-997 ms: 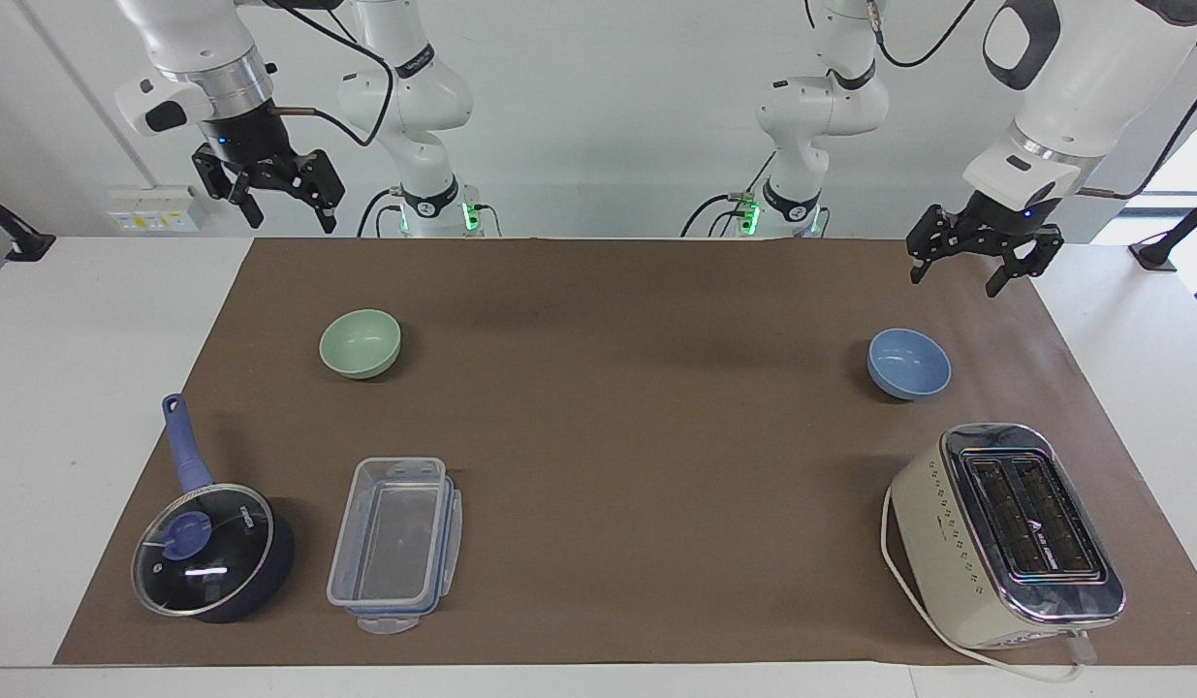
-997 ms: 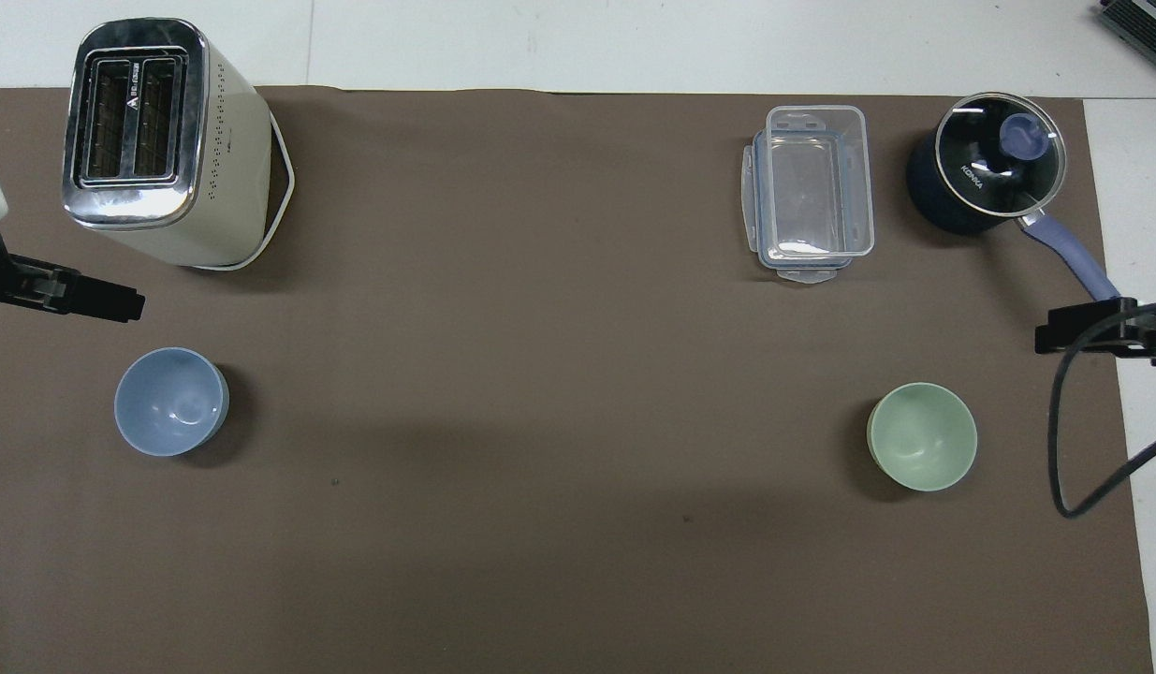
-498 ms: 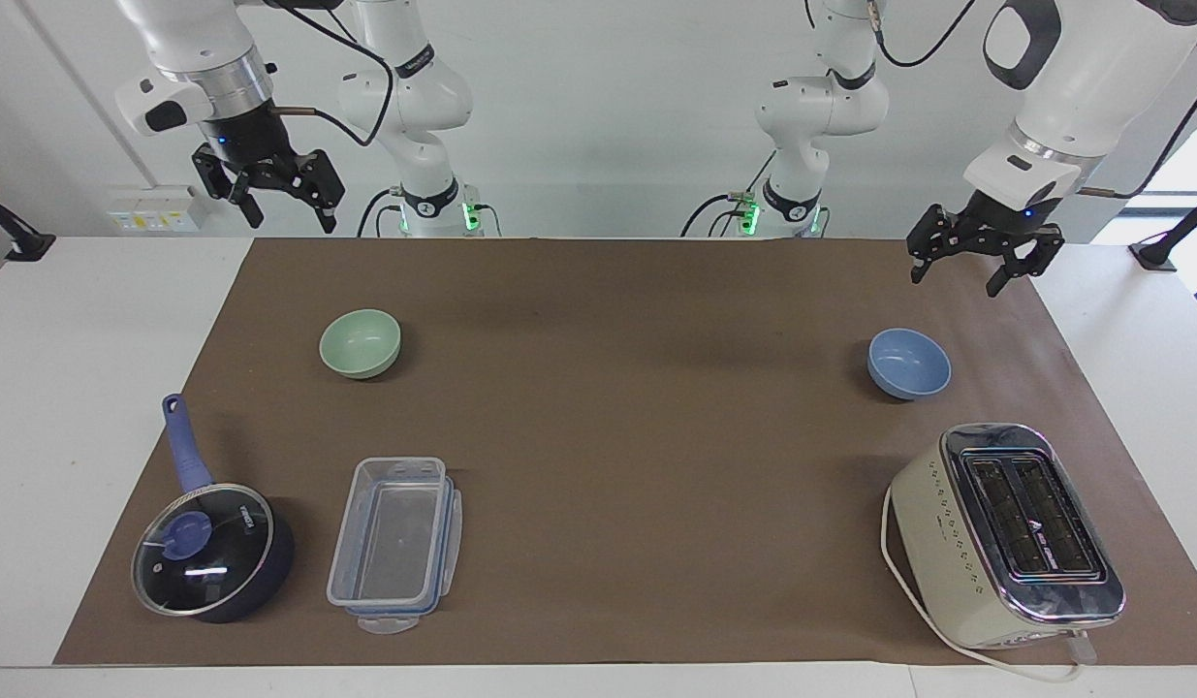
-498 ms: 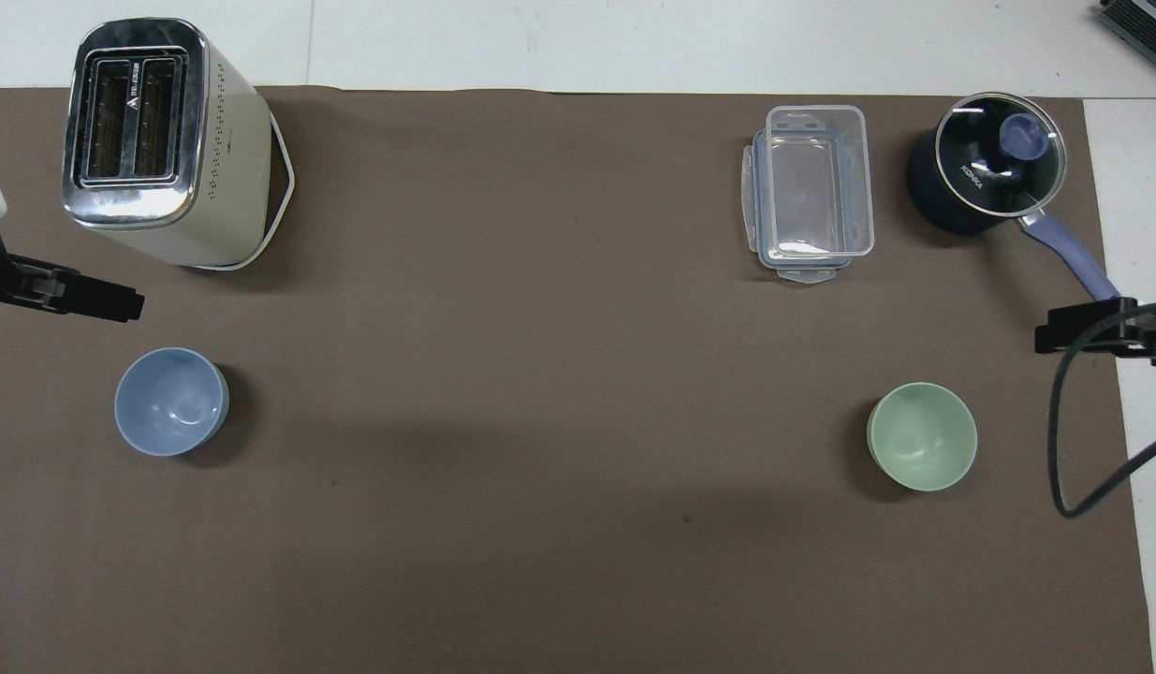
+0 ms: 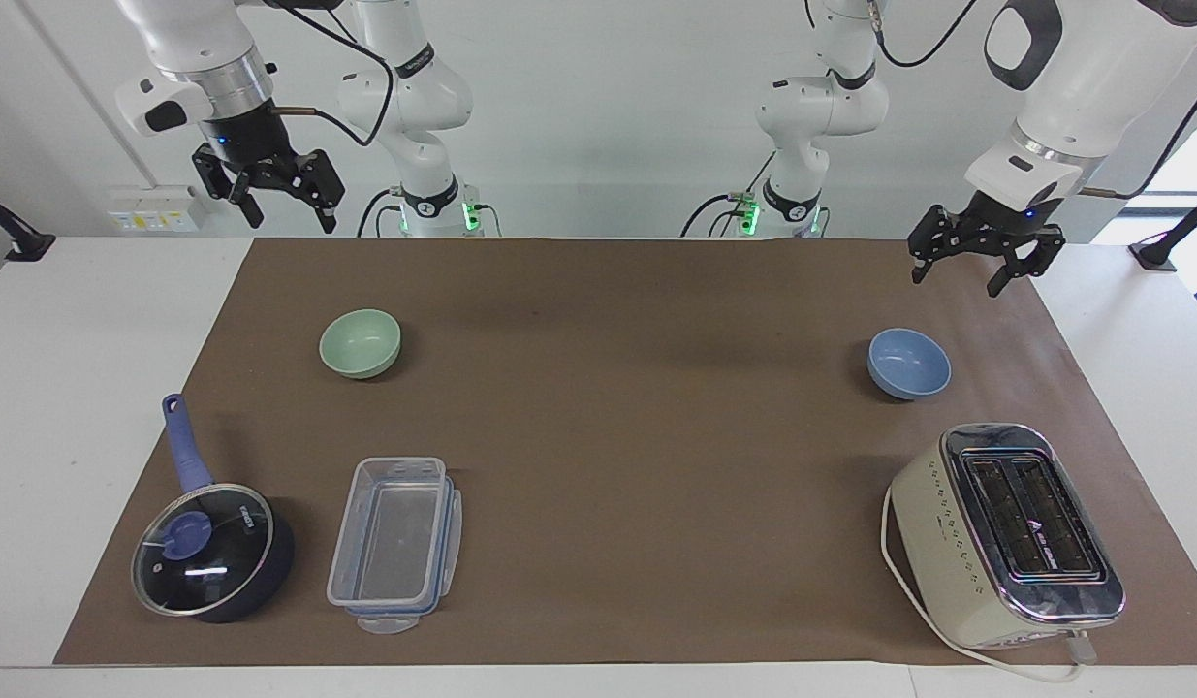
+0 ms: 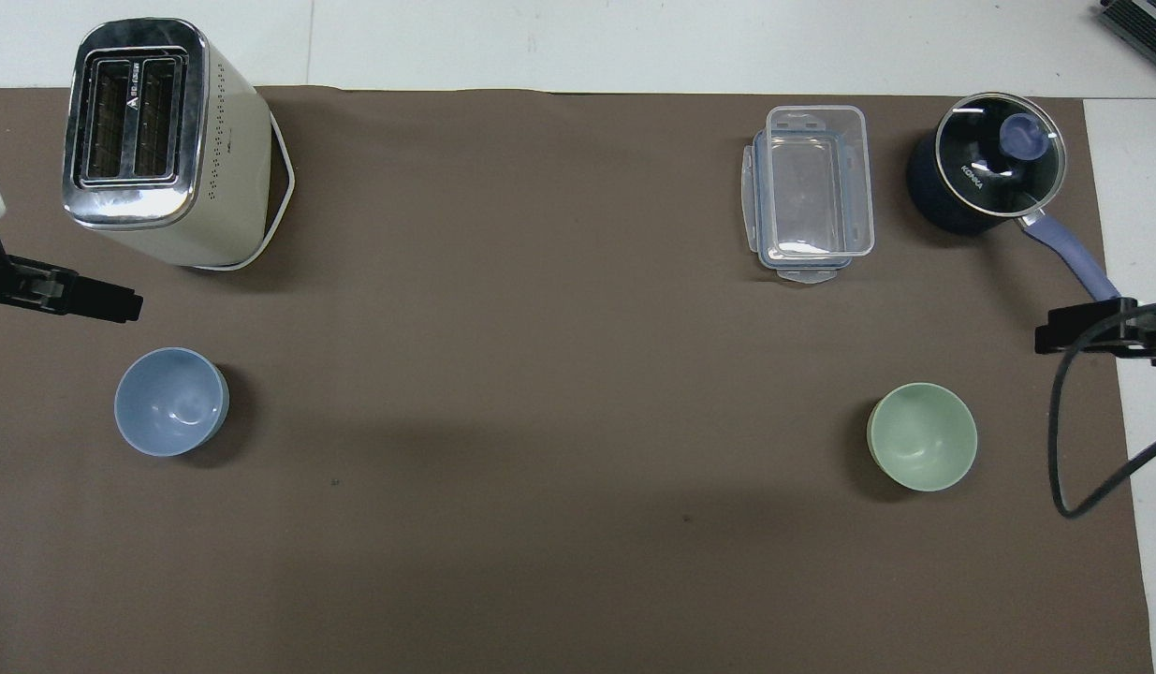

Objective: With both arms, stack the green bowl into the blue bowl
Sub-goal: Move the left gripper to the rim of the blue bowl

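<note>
The green bowl (image 5: 361, 343) sits upright and empty on the brown mat toward the right arm's end; it also shows in the overhead view (image 6: 922, 436). The blue bowl (image 5: 909, 363) sits upright and empty toward the left arm's end, beside the toaster, and shows in the overhead view (image 6: 170, 402). My right gripper (image 5: 290, 223) is open and empty, up in the air over the mat's right side, well above the green bowl. My left gripper (image 5: 955, 281) is open and empty, up over the mat's left side, apart from the blue bowl.
A cream toaster (image 5: 1005, 533) with a white cord stands farther from the robots than the blue bowl. A clear plastic container (image 5: 394, 543) and a dark blue lidded saucepan (image 5: 210, 553) lie farther out than the green bowl. The brown mat (image 5: 637, 436) is bare between the bowls.
</note>
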Motion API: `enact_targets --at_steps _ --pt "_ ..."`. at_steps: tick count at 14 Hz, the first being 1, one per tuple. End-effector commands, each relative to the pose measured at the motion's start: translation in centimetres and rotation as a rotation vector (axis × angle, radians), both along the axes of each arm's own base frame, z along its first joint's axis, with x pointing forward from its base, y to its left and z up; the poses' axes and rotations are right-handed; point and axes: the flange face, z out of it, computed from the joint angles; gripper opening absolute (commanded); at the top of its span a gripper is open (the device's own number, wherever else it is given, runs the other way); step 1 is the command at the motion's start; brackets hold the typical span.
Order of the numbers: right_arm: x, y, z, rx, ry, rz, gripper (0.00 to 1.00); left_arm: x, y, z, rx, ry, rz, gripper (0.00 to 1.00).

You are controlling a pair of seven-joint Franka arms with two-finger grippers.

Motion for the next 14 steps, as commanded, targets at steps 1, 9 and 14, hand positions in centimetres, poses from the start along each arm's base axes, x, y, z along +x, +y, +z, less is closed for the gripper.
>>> enact_targets --at_steps 1,9,14 --pt "-0.2 -0.3 0.3 0.002 -0.003 0.014 1.0 -0.9 0.8 -1.6 0.012 0.037 -0.014 1.0" --pt "-0.2 -0.3 0.4 0.0 -0.004 0.014 1.0 -2.5 10.9 -11.9 0.011 0.059 -0.056 1.0" --pt "-0.2 -0.3 0.3 0.002 -0.003 0.014 1.0 -2.7 14.4 -19.9 0.007 0.065 0.019 1.0"
